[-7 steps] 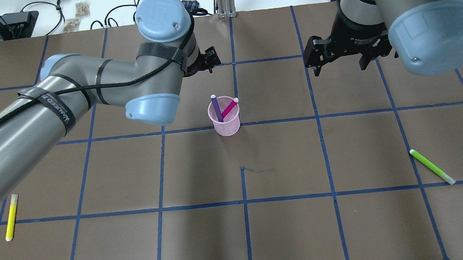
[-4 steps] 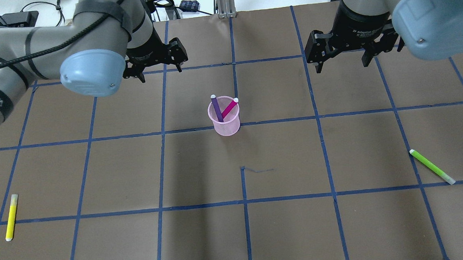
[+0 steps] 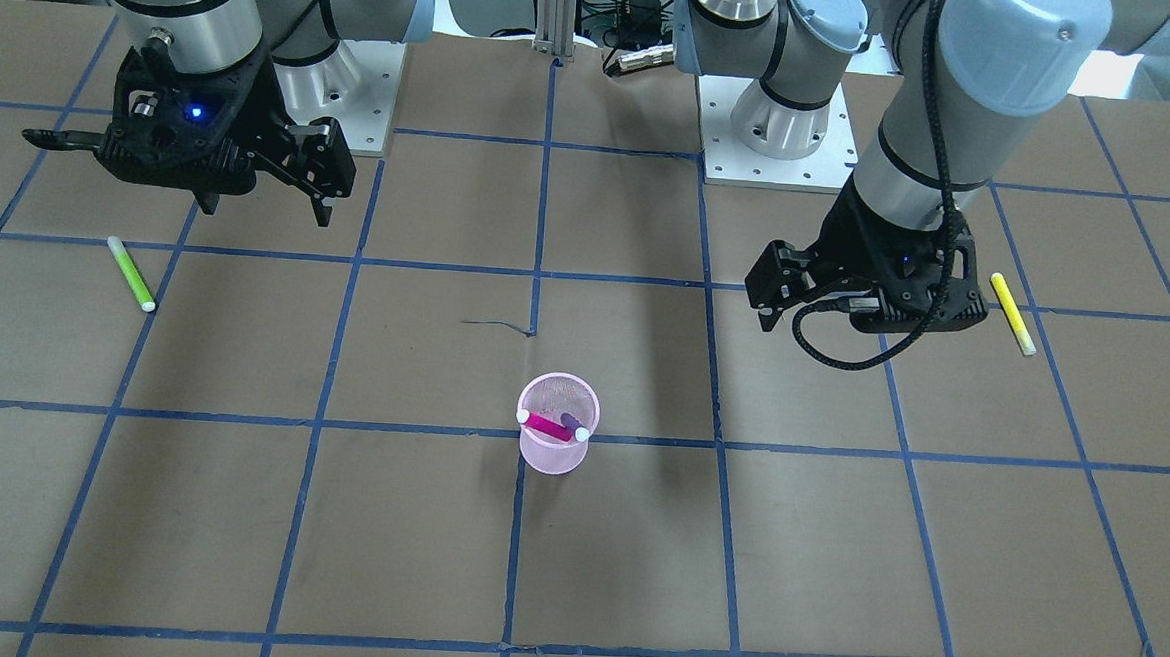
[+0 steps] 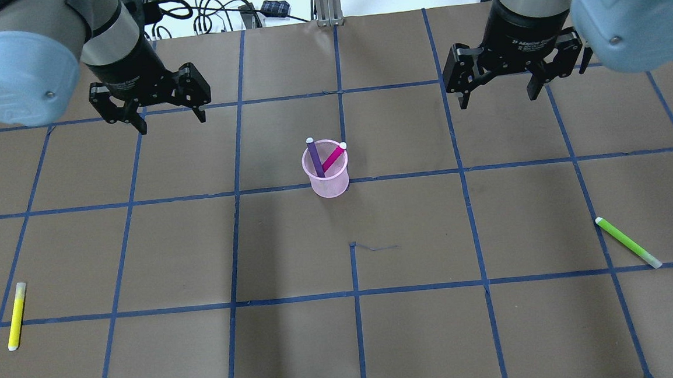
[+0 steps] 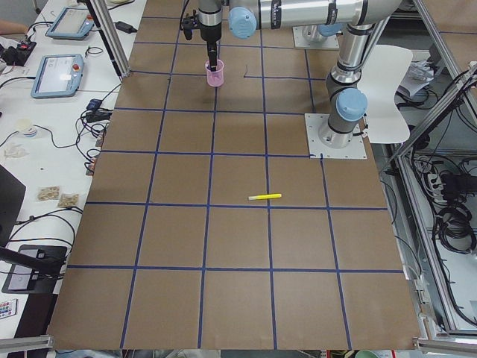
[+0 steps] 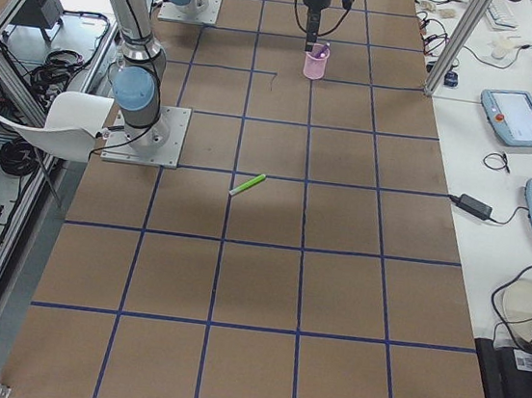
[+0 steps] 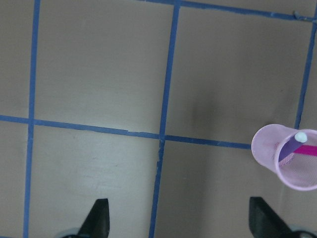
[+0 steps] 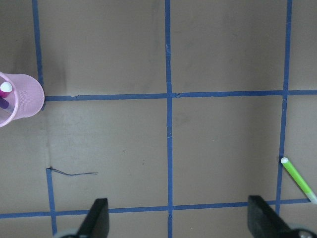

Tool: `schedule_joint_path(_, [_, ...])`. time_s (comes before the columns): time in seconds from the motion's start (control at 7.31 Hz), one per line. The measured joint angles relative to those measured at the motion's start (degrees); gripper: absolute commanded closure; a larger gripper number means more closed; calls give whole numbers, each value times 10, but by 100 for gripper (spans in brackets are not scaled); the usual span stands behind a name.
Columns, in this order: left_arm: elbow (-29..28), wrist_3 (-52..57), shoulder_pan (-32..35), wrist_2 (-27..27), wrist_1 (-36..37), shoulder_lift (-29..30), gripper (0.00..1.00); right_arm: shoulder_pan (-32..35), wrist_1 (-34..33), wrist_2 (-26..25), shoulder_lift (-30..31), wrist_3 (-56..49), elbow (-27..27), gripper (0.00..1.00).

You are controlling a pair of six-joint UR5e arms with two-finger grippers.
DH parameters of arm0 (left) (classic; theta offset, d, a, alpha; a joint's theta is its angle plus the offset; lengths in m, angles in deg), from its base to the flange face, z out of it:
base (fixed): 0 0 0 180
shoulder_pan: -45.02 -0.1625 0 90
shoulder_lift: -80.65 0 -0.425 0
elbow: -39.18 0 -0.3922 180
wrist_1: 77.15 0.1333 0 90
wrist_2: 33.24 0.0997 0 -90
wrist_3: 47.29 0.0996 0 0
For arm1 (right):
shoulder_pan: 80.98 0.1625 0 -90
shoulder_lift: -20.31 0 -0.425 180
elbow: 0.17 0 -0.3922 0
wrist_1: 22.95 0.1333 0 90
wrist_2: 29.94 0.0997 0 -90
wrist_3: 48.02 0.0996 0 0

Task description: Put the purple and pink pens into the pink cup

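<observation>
The pink mesh cup (image 4: 326, 177) stands upright near the table's middle. The purple pen (image 4: 314, 157) and the pink pen (image 4: 333, 157) both stand inside it, leaning on the rim with white caps up. The cup also shows in the front view (image 3: 555, 447), the left wrist view (image 7: 277, 156) and the right wrist view (image 8: 22, 99). My left gripper (image 4: 172, 122) hovers open and empty, far left of the cup. My right gripper (image 4: 497, 100) hovers open and empty, far right of the cup.
A yellow pen (image 4: 16, 317) lies near the front left of the table. A green pen (image 4: 628, 242) lies at the front right and shows in the right wrist view (image 8: 297, 179). Blue tape lines grid the brown table.
My left arm has swung left, carrying its open gripper from just behind the cup to well left of it. The right gripper has barely moved. Cup and pens have not moved.
</observation>
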Motion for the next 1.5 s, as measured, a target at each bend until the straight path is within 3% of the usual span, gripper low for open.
schedule_joint_path(0.41, [6, 49, -13, 0, -20, -20, 0, 0, 1, 1, 2, -1, 1, 0])
schedule_joint_path(1.5, [22, 60, -11, -5, -34, -54, 0, 0, 1, 1, 1, -5, 2, 0])
